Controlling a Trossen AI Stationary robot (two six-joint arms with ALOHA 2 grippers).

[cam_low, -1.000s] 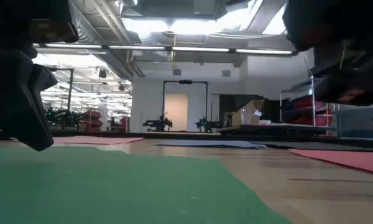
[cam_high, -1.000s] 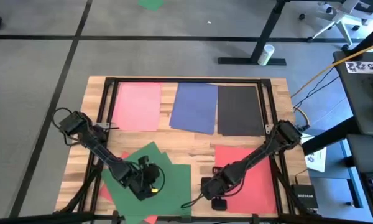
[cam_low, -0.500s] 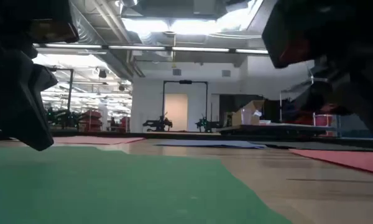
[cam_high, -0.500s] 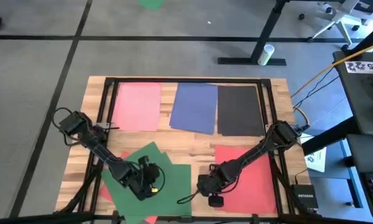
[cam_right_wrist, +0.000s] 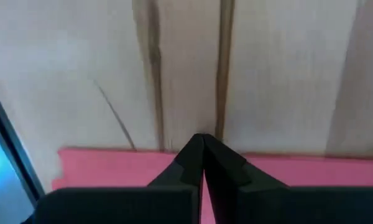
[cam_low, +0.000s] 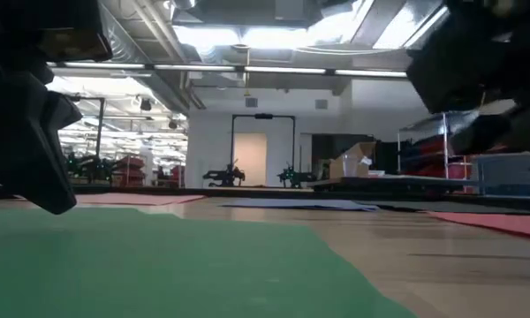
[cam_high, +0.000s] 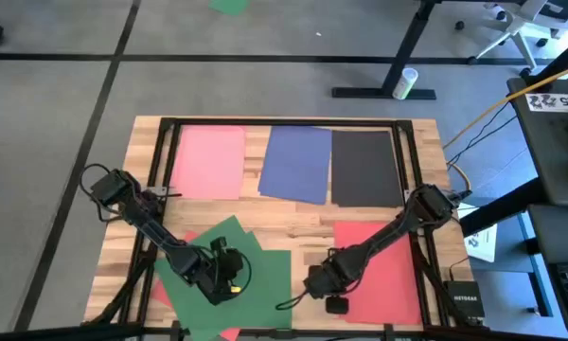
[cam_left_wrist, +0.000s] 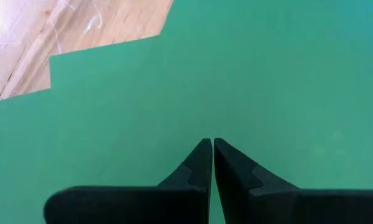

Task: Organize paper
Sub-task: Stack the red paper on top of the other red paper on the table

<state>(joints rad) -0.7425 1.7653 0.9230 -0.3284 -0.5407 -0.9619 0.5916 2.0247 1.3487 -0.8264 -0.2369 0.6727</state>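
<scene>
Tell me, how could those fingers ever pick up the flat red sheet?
Probably by an edge. The red sheet lies flat on the table, so its face offers no grip. Its inner edge, beside the right gripper, borders bare wood; coming in low from that side seems best.

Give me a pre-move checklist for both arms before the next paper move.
1. Left end effector shut, tips over the green sheets: ok.
2. Green sheets squared into one stack: not ok; they lie fanned at different angles, with a red edge showing underneath.
3. Right end effector shut, tips at the edge of the red sheet: ok.
4. Right end effector actually pinching the red sheet: cannot tell; the fingers meet right at its edge.
5. Pink sheet, blue sheet and black sheet lying flat in a row at the far side: ok.
6. Bare wooden table between the arms: ok.
</scene>
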